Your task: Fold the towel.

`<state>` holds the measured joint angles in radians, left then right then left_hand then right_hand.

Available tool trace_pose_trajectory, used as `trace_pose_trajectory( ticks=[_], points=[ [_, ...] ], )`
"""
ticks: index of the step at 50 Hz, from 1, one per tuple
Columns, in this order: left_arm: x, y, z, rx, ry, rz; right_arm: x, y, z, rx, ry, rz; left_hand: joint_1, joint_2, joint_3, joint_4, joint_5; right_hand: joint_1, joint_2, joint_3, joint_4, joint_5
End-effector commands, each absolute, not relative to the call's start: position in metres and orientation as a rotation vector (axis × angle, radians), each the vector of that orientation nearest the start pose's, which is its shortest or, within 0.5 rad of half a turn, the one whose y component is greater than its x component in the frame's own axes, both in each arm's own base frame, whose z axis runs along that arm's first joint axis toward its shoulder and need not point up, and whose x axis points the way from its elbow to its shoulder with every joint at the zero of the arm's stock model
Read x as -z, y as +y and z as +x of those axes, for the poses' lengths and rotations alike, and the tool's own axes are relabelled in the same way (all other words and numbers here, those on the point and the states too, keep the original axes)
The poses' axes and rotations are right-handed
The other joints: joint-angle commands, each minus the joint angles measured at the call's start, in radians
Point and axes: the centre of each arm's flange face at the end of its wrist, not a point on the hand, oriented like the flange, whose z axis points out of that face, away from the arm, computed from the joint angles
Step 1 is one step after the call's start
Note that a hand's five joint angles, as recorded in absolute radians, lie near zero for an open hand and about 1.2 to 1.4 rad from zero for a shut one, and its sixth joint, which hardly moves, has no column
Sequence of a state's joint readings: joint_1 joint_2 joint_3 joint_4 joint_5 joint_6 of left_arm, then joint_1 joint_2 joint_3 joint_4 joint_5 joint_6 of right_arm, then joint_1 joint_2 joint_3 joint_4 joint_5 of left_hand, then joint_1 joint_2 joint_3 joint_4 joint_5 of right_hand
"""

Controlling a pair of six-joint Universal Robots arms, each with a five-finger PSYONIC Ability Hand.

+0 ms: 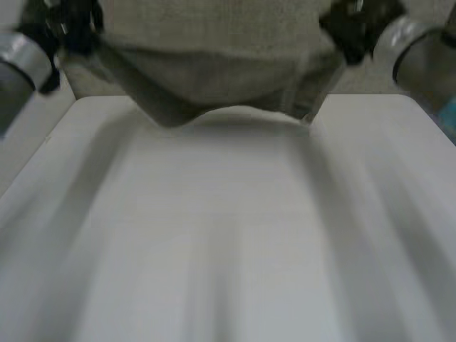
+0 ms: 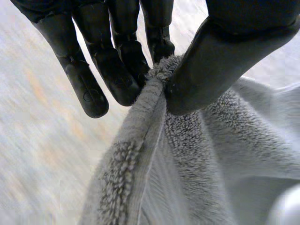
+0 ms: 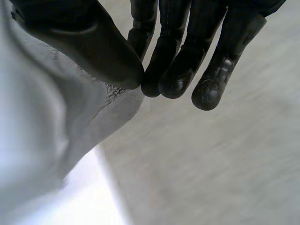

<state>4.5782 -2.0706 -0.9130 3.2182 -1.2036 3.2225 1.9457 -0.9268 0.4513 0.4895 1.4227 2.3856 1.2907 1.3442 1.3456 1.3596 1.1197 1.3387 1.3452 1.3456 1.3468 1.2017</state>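
Table (image 1: pixel 228 256) nearest; towel (image 1: pixel 214 50) hangs crosswise, left robot hand (image 2: pixel 117 70) and right robot hand (image 3: pixel 176 61) pinching its corners.

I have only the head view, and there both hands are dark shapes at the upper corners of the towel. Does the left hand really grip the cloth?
Observer: Yes. The left wrist view shows the left hand pinching the towel between thumb and fingers, at a thick edge of the cloth.
Operator: And the right hand?
Observer: The right hand pinches only a thin tip of the towel between its thumb and fingertips, so very little cloth is inside the pinch.
Operator: Are all the left fingers on the cloth?
Observer: No. The finger farthest from the thumb hangs straight, apart from the towel.
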Motion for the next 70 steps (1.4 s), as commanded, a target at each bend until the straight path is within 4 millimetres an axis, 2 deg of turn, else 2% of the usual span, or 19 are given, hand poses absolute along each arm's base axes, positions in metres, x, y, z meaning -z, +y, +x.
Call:
trace_pose_trajectory(
  ticks=[1, 5, 9, 13, 19, 28, 31, 33, 36, 38, 39, 44, 52, 59, 66, 67, 68, 69, 70],
  points=[
    [-0.248, -0.371, -0.208, 2.349, 2.450, 0.885, -0.294, -0.334, 0.260, 1.909, 2.168, -1.516, 0.106, 0.052, 0.051, 0.037, 0.102, 0.058, 0.051, 0.051, 0.049, 0.020],
    [-0.211, -0.339, -0.201, 2.161, 2.561, 0.972, -0.280, -0.323, 0.253, 1.815, 2.179, -1.528, 0.106, 0.052, 0.051, 0.037, 0.102, 0.058, 0.051, 0.051, 0.049, 0.020],
    [-0.201, -0.322, -0.192, 2.075, 2.556, 1.006, -0.277, -0.298, 0.243, 1.757, 2.184, -1.528, 0.106, 0.052, 0.051, 0.037, 0.102, 0.058, 0.051, 0.051, 0.049, 0.020],
    [-0.210, -0.308, -0.181, 2.067, 2.502, 1.001, -0.289, -0.281, 0.236, 1.800, 2.162, -1.506, 0.106, 0.052, 0.051, 0.037, 0.102, 0.058, 0.051, 0.051, 0.049, 0.020],
    [-0.247, -0.268, -0.172, 2.185, 2.364, 0.948, -0.327, -0.263, 0.197, 1.981, 2.217, -1.393, 0.106, 0.052, 0.051, 0.037, 0.102, 0.058, 0.051, 0.051, 0.049, 0.020],
    [-0.261, -0.255, -0.176, 2.262, 2.299, 0.949, -0.341, -0.270, 0.180, 2.075, 2.250, -1.354, 0.106, 0.052, 0.051, 0.037, 0.102, 0.058, 0.051, 0.051, 0.049, 0.020],
    [-0.254, -0.266, -0.176, 2.267, 2.287, 0.952, -0.337, -0.279, 0.178, 2.066, 2.267, -1.348, 0.106, 0.052, 0.051, 0.037, 0.102, 0.058, 0.051, 0.051, 0.049, 0.020],
    [-0.240, -0.289, -0.179, 2.275, 2.274, 0.977, -0.317, -0.299, 0.181, 1.997, 2.304, -1.350, 0.106, 0.052, 0.051, 0.037, 0.102, 0.058, 0.051, 0.051, 0.049, 0.020],
    [-0.235, -0.303, -0.182, 2.288, 2.262, 0.986, -0.300, -0.319, 0.186, 1.990, 2.314, -1.336, 0.106, 0.052, 0.051, 0.037, 0.102, 0.058, 0.051, 0.051, 0.049, 0.020],
    [-0.221, -0.326, -0.192, 2.297, 2.260, 1.027, -0.292, -0.328, 0.192, 1.998, 2.310, -1.328, 0.106, 0.052, 0.051, 0.037, 0.102, 0.058, 0.051, 0.051, 0.049, 0.020],
    [-0.221, -0.326, -0.192, 2.297, 2.260, 1.027, -0.292, -0.328, 0.192, 1.998, 2.310, -1.328, 0.106, 0.052, 0.051, 0.037, 0.102, 0.058, 0.051, 0.051, 0.049, 0.020],
    [-0.189, -0.375, -0.209, 2.263, 2.322, 1.074, -0.239, -0.367, 0.217, 1.968, 2.424, -1.237, 0.106, 0.052, 0.051, 0.037, 0.102, 0.058, 0.051, 0.051, 0.049, 0.020],
    [-0.156, -0.419, -0.218, 2.210, 2.393, 1.086, -0.196, -0.390, 0.235, 1.958, 2.472, -1.212, 0.106, 0.052, 0.051, 0.037, 0.102, 0.058, 0.051, 0.051, 0.049, 0.020],
    [-0.137, -0.441, -0.221, 2.211, 2.391, 1.087, -0.184, -0.402, 0.250, 2.084, 2.404, -1.159, 0.106, 0.052, 0.051, 0.037, 0.102, 0.058, 0.051, 0.051, 0.049, 0.020],
    [-0.125, -0.450, -0.224, 2.217, 2.385, 1.092, -0.169, -0.411, 0.264, 2.141, 2.370, -1.171, -0.361, -0.414, -0.416, -0.430, -0.364, 0.058, 0.051, 0.051, 0.049, 0.020],
    [-0.125, -0.449, -0.226, 2.218, 2.383, 1.094, -0.165, -0.412, 0.269, 2.146, 2.366, -1.173, -0.698, -0.751, -0.753, -0.767, -0.702, 0.058, 0.051, 0.051, 0.049, 0.020],
    [-0.125, -0.449, -0.228, 2.216, 2.382, 1.092, -0.163, -0.415, 0.270, 2.154, 2.377, -1.164, -0.963, -1.016, -1.018, -1.032, -0.966, -0.197, -0.204, -0.204, -0.205, -0.235],
    [-0.125, -0.449, -0.228, 2.216, 2.382, 1.092, -0.163, -0.415, 0.270, 2.155, 2.377, -1.164, -0.966, -1.019, -1.021, -1.035, -0.969, -0.200, -0.206, -0.207, -0.208, -0.237],
    [-0.125, -0.448, -0.230, 2.212, 2.378, 1.079, -0.161, -0.417, 0.269, 2.152, 2.403, -1.155, -1.102, -1.156, -1.157, -1.171, -1.106, -0.612, -0.619, -0.619, -0.621, -0.650]
  ],
)
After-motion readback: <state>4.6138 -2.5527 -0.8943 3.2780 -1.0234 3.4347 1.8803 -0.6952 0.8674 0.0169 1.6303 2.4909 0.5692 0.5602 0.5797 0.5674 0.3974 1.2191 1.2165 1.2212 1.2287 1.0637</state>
